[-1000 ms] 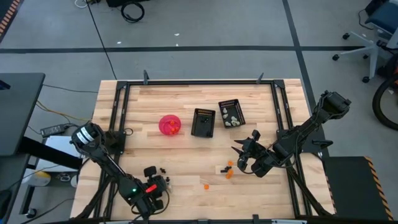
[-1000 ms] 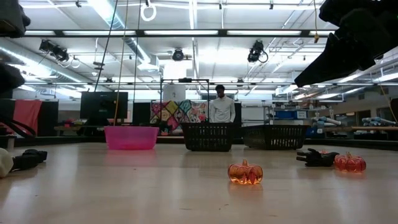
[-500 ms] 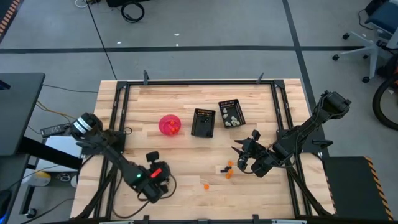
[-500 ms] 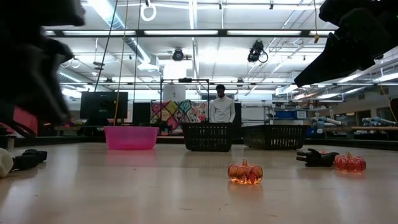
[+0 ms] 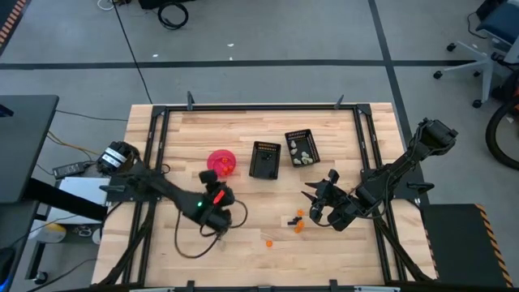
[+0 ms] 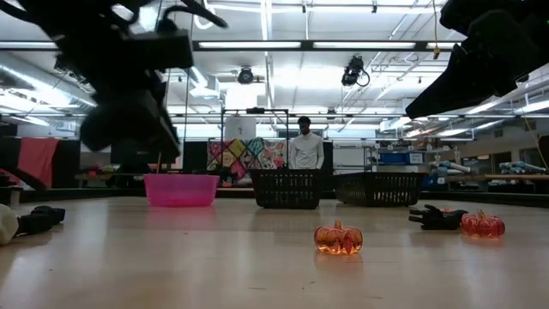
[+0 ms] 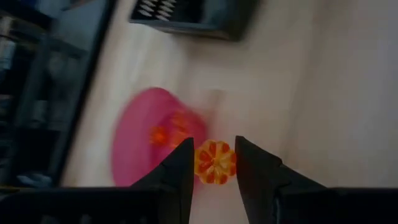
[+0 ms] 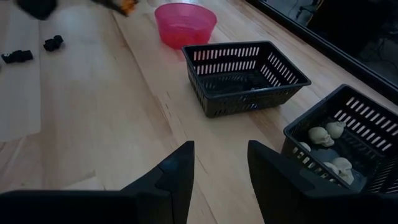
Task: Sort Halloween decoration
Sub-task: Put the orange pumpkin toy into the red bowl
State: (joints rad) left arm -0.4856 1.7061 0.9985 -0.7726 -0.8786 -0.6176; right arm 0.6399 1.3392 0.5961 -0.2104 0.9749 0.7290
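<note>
My left gripper (image 5: 216, 195) hangs above the table just near of the pink bowl (image 5: 221, 162), shut on a small orange pumpkin trinket (image 7: 214, 162). The left wrist view shows the bowl (image 7: 149, 146) right behind that pumpkin, with orange pieces inside. My right gripper (image 8: 221, 180) is open and waits at the table's right (image 5: 315, 203), touching nothing. Loose orange pumpkins (image 5: 298, 228) (image 6: 338, 238) and a black trinket (image 6: 437, 216) lie on the wood in front of it. Two more black trinkets (image 8: 17, 56) lie toward the table's left. My left gripper pinches the orange pumpkin trinket (image 7: 214, 162) between its two fingers (image 7: 180, 171), one on each of its sides. The pumpkin is lifted clear of the table, close to the pink bowl's near rim (image 7: 199, 134).
Two black slotted baskets stand right of the bowl: one (image 5: 265, 159) with dark pieces inside, the other (image 5: 302, 148) holding pale skulls (image 8: 320, 134). A loose cable hangs in loops from the left arm (image 5: 203, 243). A person stands far behind the table (image 6: 306, 146).
My left arm has swung from the table's near left edge up and toward the far edge, ending beside the pink bowl and carrying the orange pumpkin with it. My right arm and the loose trinkets have stayed where they were.
</note>
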